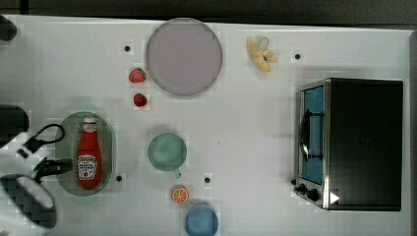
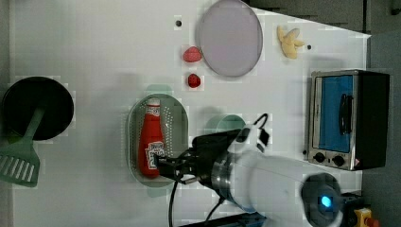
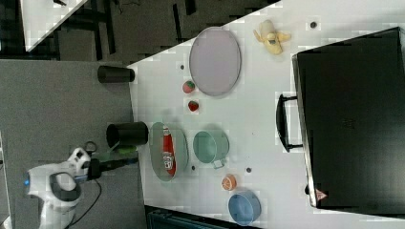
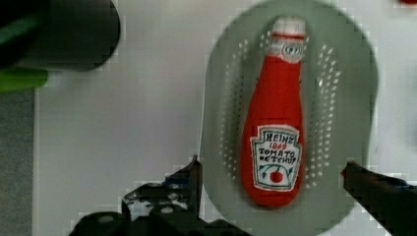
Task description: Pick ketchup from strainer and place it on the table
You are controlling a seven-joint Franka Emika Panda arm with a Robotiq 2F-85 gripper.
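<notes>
Gripper [image 4: 270,169]: fingers spread wide, one on each side of the strainer's near end, nothing between them yet.
Ketchup [image 4: 275,128]: lies flat along the strainer [image 4: 354,88], cap pointing away from the gripper, label up.
Step in hand: judged to be the approach before the grasp.
Doing it well: centre the fingers on the wide labelled body, drop inside the strainer walls, close across the width, lift straight.
Table [image 1: 255,128]: bare white surface between the strainer and the mug [image 1: 167,151] suits the placing.
</notes>
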